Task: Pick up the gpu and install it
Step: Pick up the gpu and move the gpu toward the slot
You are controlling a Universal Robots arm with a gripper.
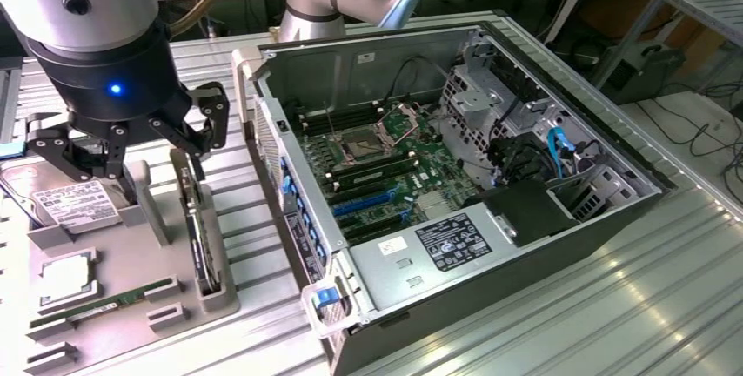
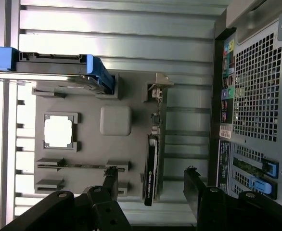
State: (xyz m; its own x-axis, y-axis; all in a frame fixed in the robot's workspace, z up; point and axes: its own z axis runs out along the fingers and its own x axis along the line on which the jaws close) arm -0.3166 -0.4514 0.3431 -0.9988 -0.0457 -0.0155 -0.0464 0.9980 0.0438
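Hand (image 1: 130, 154): wide open and empty. It hangs over the tray, just above the gpu's top edge.
Fingers (image 2: 111, 180): in the wrist view, 1 stands on each side of the card, with a gap on both sides.
Gpu (image 2: 150, 168): stands on edge in a slot of the tray, on the side nearest the case.
Tray (image 1: 128, 341): grey, on the table (image 1: 580, 324) at the exterior view's left.
Also in tray: hard drive (image 1: 70, 202), cpu (image 1: 68, 278), memory stick (image 1: 104, 305), all well apart from the gpu.
Case (image 1: 545, 245): lies open beside the tray, with the motherboard (image 1: 384, 167) showing.
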